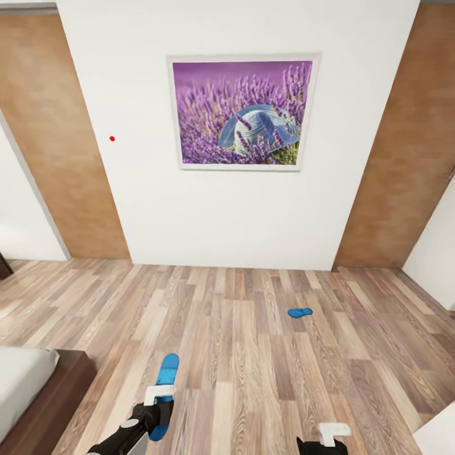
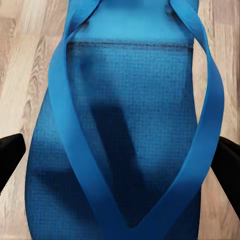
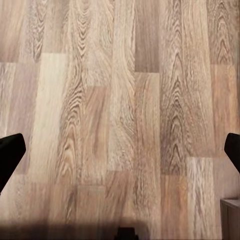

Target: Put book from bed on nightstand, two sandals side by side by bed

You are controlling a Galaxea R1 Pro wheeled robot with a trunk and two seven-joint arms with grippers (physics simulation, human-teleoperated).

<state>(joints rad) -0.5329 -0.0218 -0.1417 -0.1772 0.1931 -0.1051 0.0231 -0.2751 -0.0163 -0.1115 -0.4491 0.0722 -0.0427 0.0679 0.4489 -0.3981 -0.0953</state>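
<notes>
My left gripper (image 1: 159,399) hangs low near the bed's corner, shut across the width of one bright blue sandal (image 1: 168,370), which sticks out past both sides of the hand. In the left wrist view that sandal (image 2: 120,100) and its straps lie between the black fingers (image 2: 10,157), above the plank floor. The other sandal (image 1: 300,312) lies flat on the floor ahead and to the right, well apart from the bed (image 1: 25,379). My right gripper (image 1: 330,437) is open over bare floor, its fingertips (image 3: 10,155) wide apart. The book and nightstand are out of view.
A white wall with a lavender painting (image 1: 243,112) stands ahead, flanked by wood panels (image 1: 60,139). A dark furniture edge (image 1: 3,266) shows at the far left and a white corner (image 1: 437,430) at the lower right.
</notes>
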